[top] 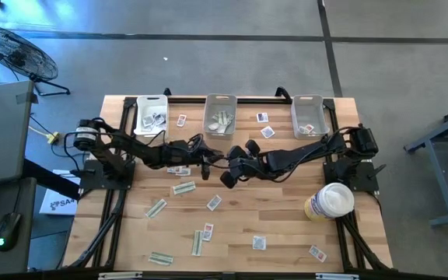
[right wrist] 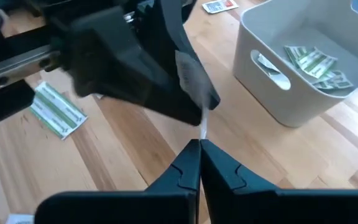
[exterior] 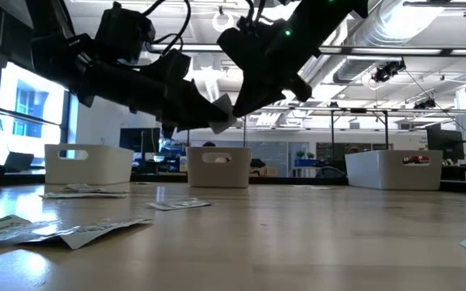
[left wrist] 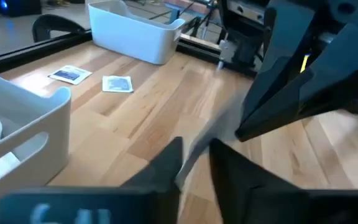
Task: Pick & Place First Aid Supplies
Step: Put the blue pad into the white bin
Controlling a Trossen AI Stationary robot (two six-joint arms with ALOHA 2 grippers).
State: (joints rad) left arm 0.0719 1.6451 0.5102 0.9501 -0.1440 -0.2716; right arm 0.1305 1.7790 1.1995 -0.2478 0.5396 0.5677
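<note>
The right gripper [right wrist: 199,144] is closed on one edge of a small white packet [right wrist: 190,74], held in the air over the middle of the table [top: 286,233]. The packet stands out from the right fingertips straight toward the left gripper [left wrist: 194,163], whose fingers are narrowly parted around its far edge; whether they already pinch it I cannot tell. Its long axis seems to run along the line between the two grippers, so this looks like a hand-over, with both arms equally near. Three bins sit along the far edge: the left bin [top: 151,114] and right bin [top: 309,117] hold white packets, the middle bin [top: 220,115] green strips. More packets lie scattered toward the near edge. A tub [top: 329,201] stands near the right edge.
</note>
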